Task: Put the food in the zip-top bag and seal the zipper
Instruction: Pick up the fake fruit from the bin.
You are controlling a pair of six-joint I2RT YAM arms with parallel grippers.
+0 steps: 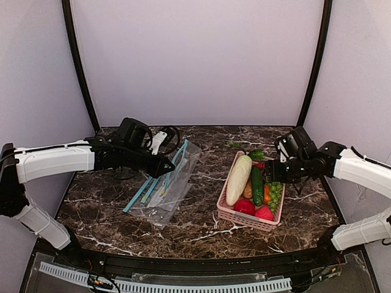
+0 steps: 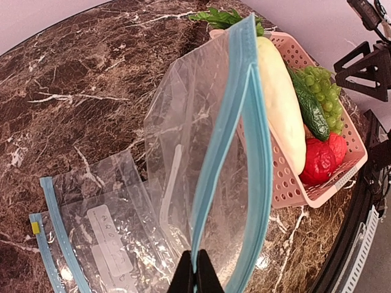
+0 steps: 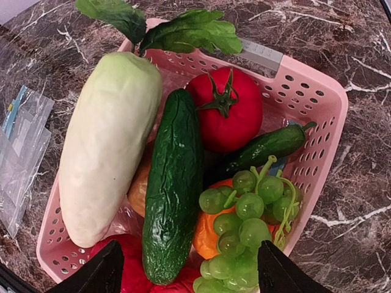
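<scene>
Teal zipper [image 2: 221, 152] tight in left jaws; right jaws apart over bumpy cucumber [image 3: 173, 189].

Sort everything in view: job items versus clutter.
Job: held bag, its zipper, long cucumber, two red fruits at the near end of the basket.
Lying about: spare bags, radish, grapes, orange, leaves, basket.

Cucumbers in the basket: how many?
2. A large cucumber lies alongside the white radish, mid pink basket. A small cucumber lies between the tomato and the grapes. More could be hidden underneath.
</scene>
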